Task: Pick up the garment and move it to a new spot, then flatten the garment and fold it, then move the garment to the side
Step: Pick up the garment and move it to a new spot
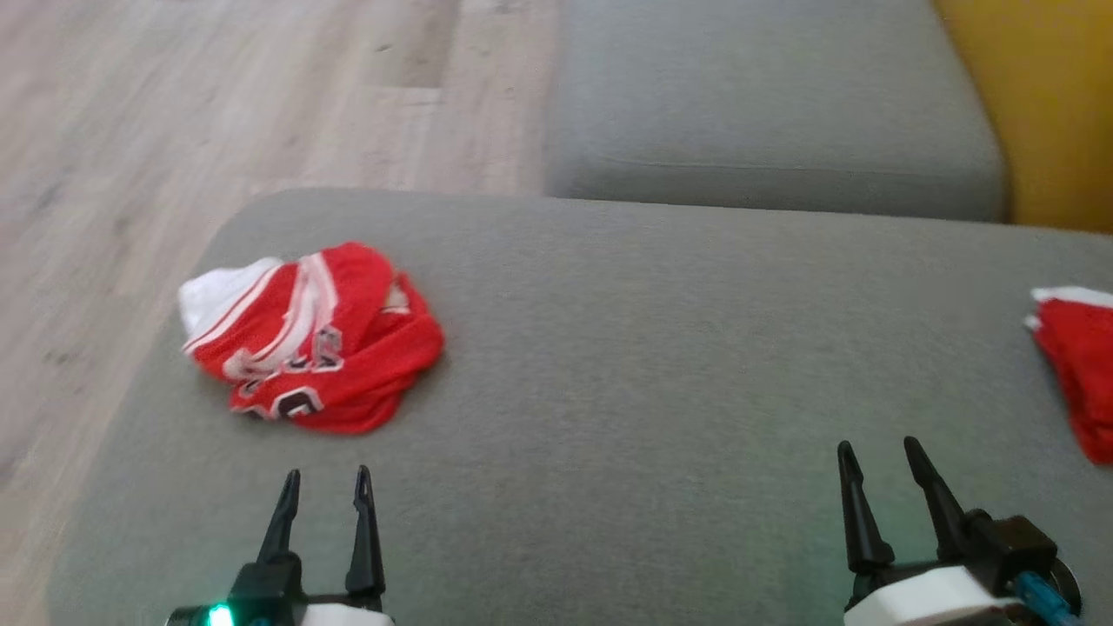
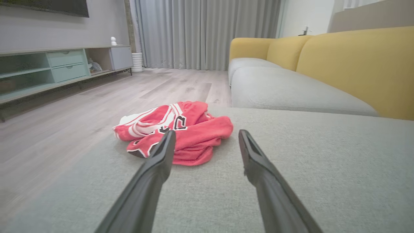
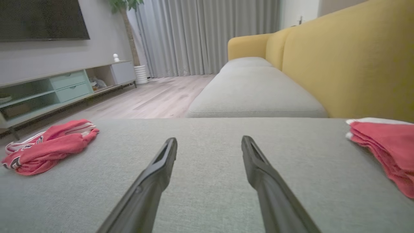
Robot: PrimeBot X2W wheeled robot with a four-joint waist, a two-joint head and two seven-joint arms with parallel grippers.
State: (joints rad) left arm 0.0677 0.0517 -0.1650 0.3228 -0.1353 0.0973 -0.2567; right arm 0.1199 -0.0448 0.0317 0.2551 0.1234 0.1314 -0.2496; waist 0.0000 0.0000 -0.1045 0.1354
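Crumpled garment (image 1: 313,339) mid-left of frame, just above left tool (image 1: 327,474). Both tools wide, empty; right tool (image 1: 879,445) lower right.

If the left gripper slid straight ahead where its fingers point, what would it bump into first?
Most likely the crumpled red garment, which lies on the grey cushion straight ahead of the open left gripper. Its height is hard to judge, though.
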